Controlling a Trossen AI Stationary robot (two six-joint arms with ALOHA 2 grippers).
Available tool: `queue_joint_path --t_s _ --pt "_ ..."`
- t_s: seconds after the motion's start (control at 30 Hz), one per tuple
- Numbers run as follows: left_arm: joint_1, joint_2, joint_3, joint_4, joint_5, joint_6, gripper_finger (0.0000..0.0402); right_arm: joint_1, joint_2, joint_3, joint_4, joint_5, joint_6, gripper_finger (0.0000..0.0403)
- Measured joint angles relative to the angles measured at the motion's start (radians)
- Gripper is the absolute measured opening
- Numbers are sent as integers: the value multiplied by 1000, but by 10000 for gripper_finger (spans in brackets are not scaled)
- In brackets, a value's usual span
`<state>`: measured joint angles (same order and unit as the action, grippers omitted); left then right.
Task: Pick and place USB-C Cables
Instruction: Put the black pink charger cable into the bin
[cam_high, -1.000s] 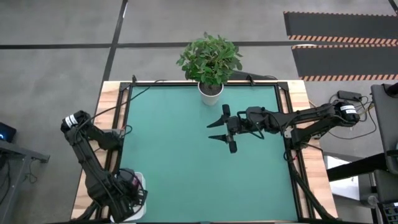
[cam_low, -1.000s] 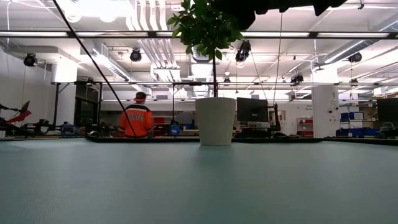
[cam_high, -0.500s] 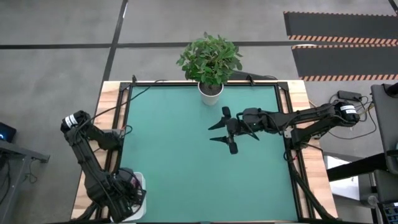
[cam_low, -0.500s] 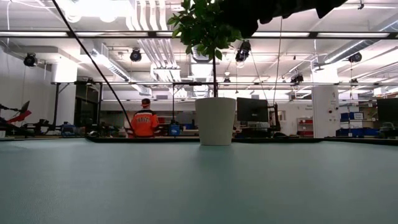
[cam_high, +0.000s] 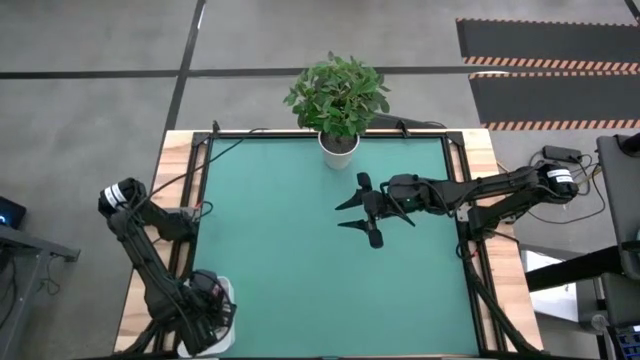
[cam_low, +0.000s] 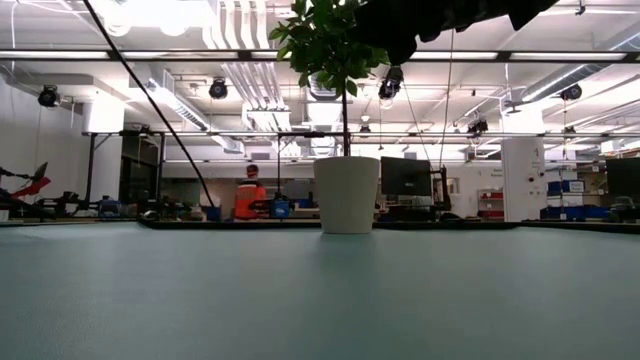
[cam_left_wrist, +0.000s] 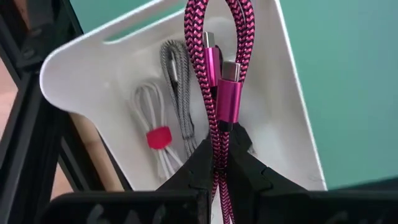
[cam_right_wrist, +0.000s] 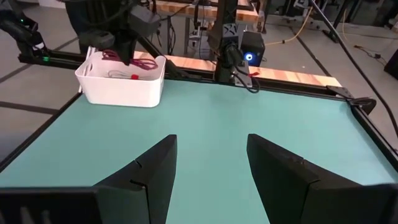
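Observation:
In the left wrist view the magenta-purple cable (cam_left_wrist: 217, 74), a folded braided bundle with two metal plugs, stands out past my left gripper (cam_left_wrist: 219, 155), which is shut on it over the white bin (cam_left_wrist: 292, 93). The grey cable (cam_left_wrist: 177, 93) and the white cable with a red tie (cam_left_wrist: 152, 124) lie on the bin's floor. A black cable shows partly behind the magenta-purple one. The bin (cam_high: 225, 290) sits at the table's near left corner under my left gripper (cam_high: 205, 300). My right gripper (cam_high: 352, 212) hovers open over the mat's middle and holds nothing. My left gripper pinches the magenta-purple cable between its two fingers (cam_left_wrist: 249, 168), on the bundle's doubled strands just behind the plugs (cam_left_wrist: 219, 134). It comes from above the bin. The looped end reaches past the fingertips toward the bin's inside; whether it touches the bin I cannot tell.
A potted plant (cam_high: 339, 145) stands at the mat's far edge, its white pot (cam_low: 347, 195) in the middle of the low view. Black rails and wiring run along the table's sides. The green mat (cam_right_wrist: 211, 118) lies bare between my right gripper and the bin (cam_right_wrist: 121, 87).
My right gripper has turned slightly at the wrist while staying over the mat's middle. Beyond the table a person in orange has walked toward the right.

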<state>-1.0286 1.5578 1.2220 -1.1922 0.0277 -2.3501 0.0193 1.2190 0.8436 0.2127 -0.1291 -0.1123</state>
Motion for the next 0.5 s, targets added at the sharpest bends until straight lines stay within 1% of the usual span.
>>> queue_joint_path --t_s 0.5 --pt "0 0 -65 38 1 0 10 0 0 -1 0 0 0 187"
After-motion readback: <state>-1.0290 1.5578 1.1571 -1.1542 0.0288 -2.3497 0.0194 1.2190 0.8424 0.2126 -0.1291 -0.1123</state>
